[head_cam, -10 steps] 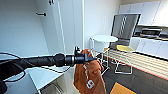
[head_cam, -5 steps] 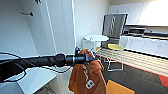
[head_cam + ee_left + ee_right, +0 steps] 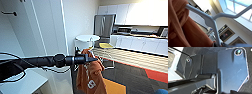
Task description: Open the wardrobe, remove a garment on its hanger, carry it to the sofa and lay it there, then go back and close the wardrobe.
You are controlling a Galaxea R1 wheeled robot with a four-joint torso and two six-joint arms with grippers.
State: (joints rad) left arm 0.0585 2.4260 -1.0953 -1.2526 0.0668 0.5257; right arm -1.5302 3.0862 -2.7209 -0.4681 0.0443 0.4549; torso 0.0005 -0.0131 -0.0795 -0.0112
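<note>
Swung round since a second ago, so the white round table (image 3: 86,38) and steel fridge (image 3: 104,25) now sit mid-frame rather than at right. Left gripper (image 3: 93,59), at centre, clenched on the hanger (image 3: 211,21), garment (image 3: 90,75) dangling directly beneath and slightly beyond the tip, long axis vertical, lower centre of frame. Burnt-orange, fleecy, white lettering near the hem; right gripper's state impossible to tell.
</note>
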